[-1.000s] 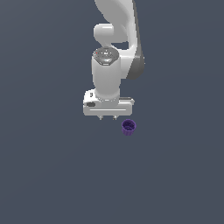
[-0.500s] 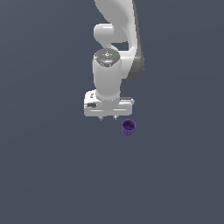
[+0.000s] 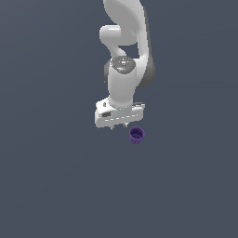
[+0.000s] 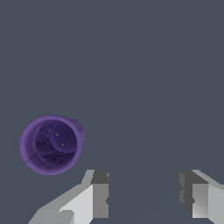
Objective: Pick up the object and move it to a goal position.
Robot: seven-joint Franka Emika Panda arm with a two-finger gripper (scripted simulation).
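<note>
The object is a small dark purple cup, upright with its mouth up, on the dark grey floor. In the wrist view the cup shows from above, mouth open and empty. My gripper hangs from the white arm, pointing down, just to the exterior view's left of the cup and a little above it. In the wrist view the gripper is open, with a wide gap between its two fingers. It holds nothing. The cup lies outside the gap, beside one finger.
The white arm rises from the gripper toward the top of the exterior view. The floor is plain dark grey, and no other object shows.
The gripper has shifted slightly toward the exterior view's right, nearer the cup. The cup has not moved.
</note>
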